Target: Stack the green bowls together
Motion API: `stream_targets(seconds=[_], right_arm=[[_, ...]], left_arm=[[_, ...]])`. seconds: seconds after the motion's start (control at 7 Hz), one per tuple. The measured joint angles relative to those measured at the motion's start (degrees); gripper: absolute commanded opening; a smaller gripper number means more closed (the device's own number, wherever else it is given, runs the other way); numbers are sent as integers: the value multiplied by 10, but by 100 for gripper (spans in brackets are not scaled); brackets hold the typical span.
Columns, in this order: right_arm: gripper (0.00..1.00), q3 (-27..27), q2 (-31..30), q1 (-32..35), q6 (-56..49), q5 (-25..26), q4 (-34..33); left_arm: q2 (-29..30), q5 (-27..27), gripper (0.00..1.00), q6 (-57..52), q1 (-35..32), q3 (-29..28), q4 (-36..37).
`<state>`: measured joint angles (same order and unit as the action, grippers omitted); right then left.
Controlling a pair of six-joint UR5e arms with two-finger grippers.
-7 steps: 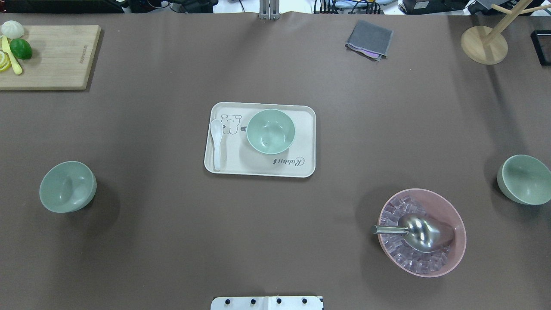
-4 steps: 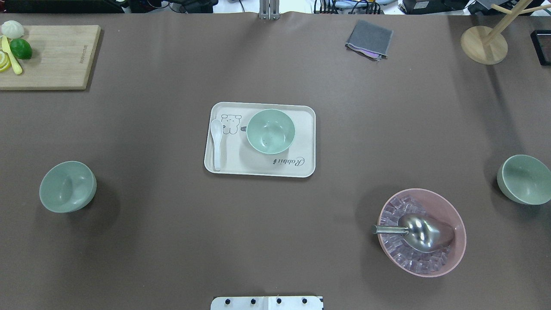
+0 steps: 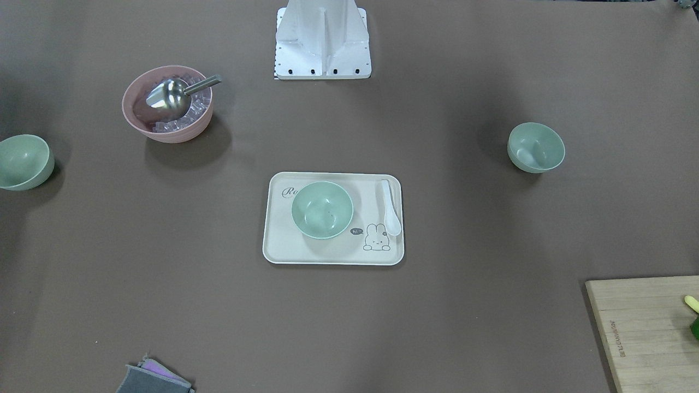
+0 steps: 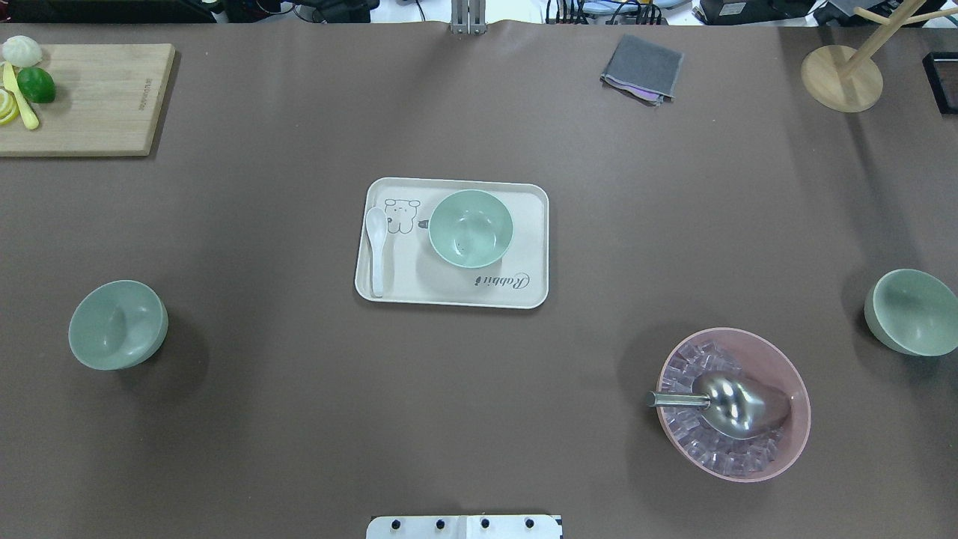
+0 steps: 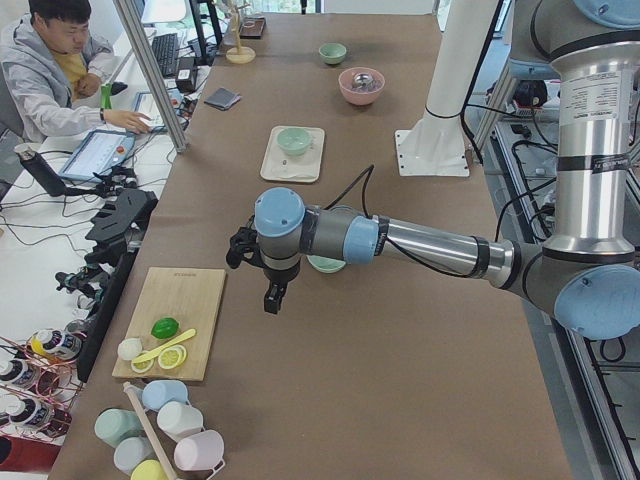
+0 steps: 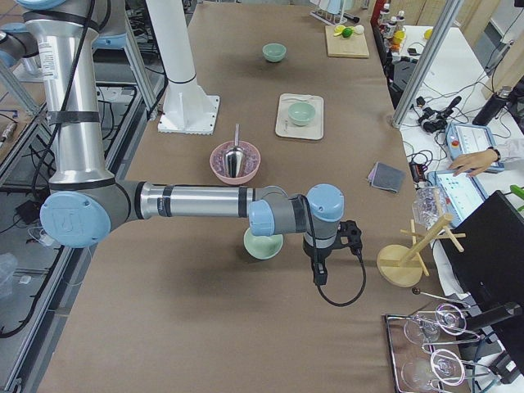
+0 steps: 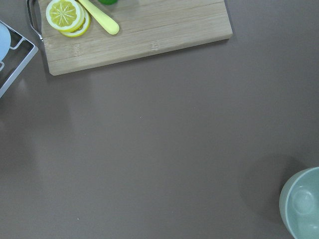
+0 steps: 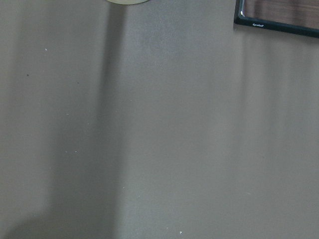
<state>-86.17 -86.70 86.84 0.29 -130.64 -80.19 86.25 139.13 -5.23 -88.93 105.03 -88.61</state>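
only side views show the left tool [image 5: 272, 297].

The cream rectangular plastic tray [image 4: 449, 290] mid-desk bears a pale mint-green round plastic bowl [image 4: 471, 228] and a white spoon [image 4: 376, 248]; a second bowl [image 4: 117, 325] sits near the left edge, a third bowl [image 4: 911, 311] near the right.
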Motion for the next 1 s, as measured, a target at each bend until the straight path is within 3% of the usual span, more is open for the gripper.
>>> stream_targets(seconds=[0.29,0.57,1.0], right_arm=[[100,26,-3,-6,1,-3,53],[100,31,-7,-9,5,-10,65],[100,19,-37,-23,25,-79,89]], left_arm=[[5,-2,98,2,0,-1,1],[7,-6,98,4,-2,2,2],[1,-7,98,10,-10,10,2]])
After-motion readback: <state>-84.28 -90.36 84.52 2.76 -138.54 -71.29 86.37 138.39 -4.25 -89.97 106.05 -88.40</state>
